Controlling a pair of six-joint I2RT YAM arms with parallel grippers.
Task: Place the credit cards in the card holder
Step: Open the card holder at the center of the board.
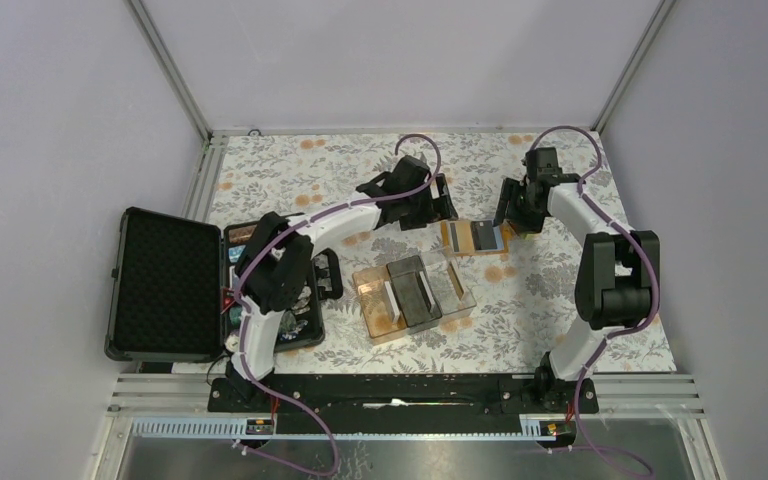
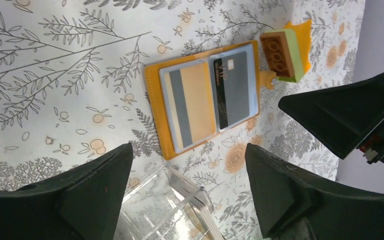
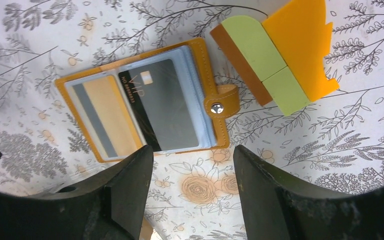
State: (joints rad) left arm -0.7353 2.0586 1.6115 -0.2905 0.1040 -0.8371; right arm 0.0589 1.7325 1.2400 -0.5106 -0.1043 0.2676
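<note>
Your table (image 1: 290,165) wears a white floral-print cloth (image 1: 520,300); plain pale lilac-grey walls (image 1: 50,120) close it at 9, 12 and 3 o'clock, silver aluminium frame posts (image 1: 172,70) standing at 11 and 1 o'clock.

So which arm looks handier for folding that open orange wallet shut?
Right, I'd guess: the right pincer, open, hovers beside the snap tab of the wallet, on that arm's side. The left pincer, also open, is on the opposite side, away from the tab.

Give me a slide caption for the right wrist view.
Open right gripper hovers over the unfolded orange card holder, a black VIP card and a striped tan card in its sleeves.
</note>
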